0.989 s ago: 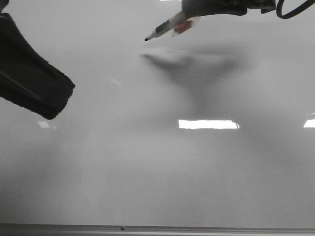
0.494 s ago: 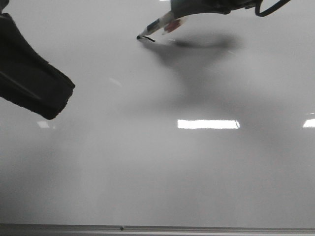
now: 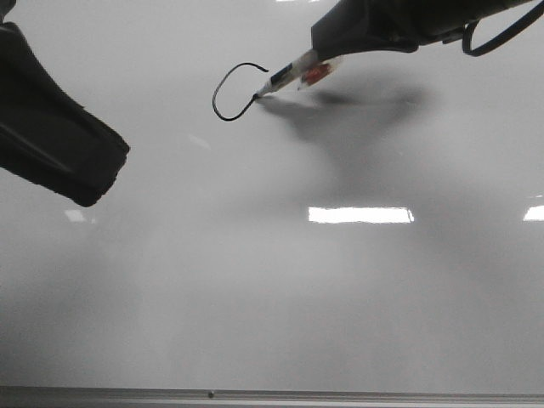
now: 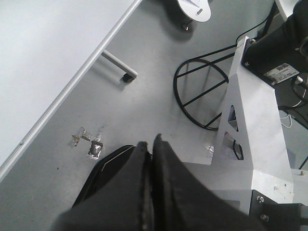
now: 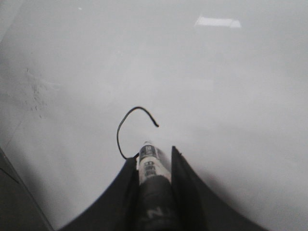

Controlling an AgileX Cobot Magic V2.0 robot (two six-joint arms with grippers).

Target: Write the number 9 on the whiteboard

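The whiteboard (image 3: pixel 255 280) fills the front view, glossy pale grey with a grey rail along its lower edge. A thin black curved line (image 3: pixel 219 95), an open hook-shaped loop of the number 9, is drawn near the top; it also shows in the right wrist view (image 5: pixel 122 130). My right gripper (image 3: pixel 327 42) is shut on a marker pen (image 3: pixel 289 75) whose tip touches the board at the loop's lower right end. The pen sits between the fingers in the right wrist view (image 5: pixel 150 166). My left gripper (image 4: pixel 150 142) is shut and empty, off the board's edge.
My left arm (image 3: pixel 51 136) hangs dark at the left of the front view. In the left wrist view the board's rail (image 4: pixel 72 79) runs diagonally above a grey floor with a black wire stand (image 4: pixel 202 94) and the robot's grey frame (image 4: pixel 255 125).
The pen has come down onto the board and drawn a curved loop, moving left, down and back to the right. The left arm has not moved.
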